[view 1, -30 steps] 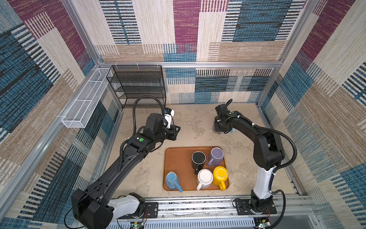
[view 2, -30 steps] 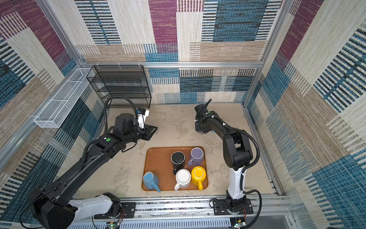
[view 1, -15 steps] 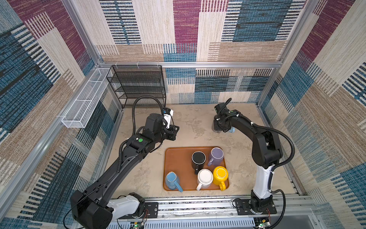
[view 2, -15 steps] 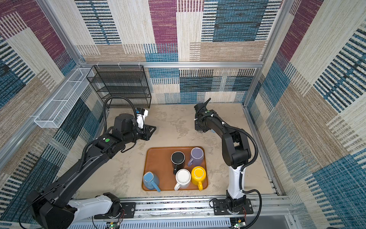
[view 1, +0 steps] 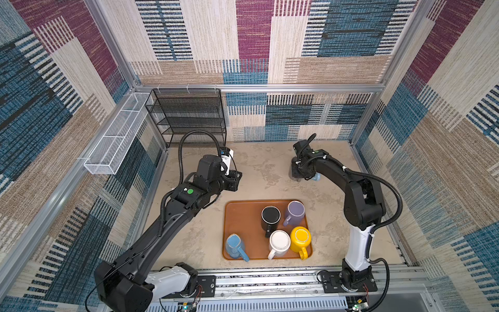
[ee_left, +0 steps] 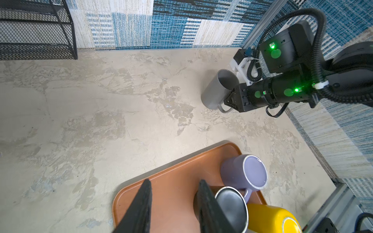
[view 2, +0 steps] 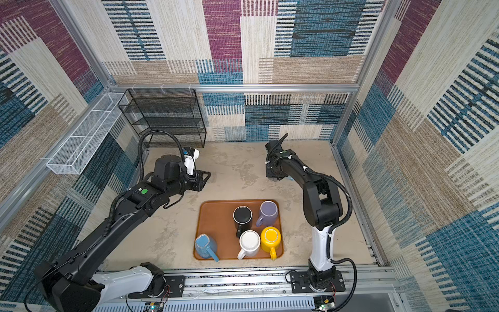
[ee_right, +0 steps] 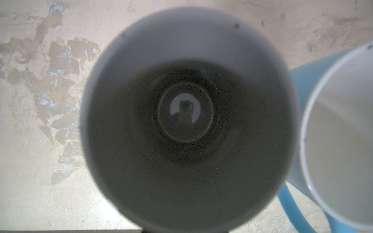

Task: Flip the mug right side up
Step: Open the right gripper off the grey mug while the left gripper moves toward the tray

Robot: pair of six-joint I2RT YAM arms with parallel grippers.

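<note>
Finds grey mug (ee_left: 217, 90) already mouth-up on the counter (ee_left: 101, 100) beyond the tray (ee_left: 181, 161). Cannot tell right gripper (ee_left: 230, 99) jaws, at its handle (ee_left: 223, 110): clamped or parted. Probably only releasing remaining. Left gripper (ee_left: 174, 183) jaws narrowly parted, empty.

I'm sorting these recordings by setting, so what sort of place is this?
Most likely a robot test cell, not a home: two robot arms bolted to a base rail, aluminium framing holding patterned walls, and a mug tray staged on the tabletop.
</note>
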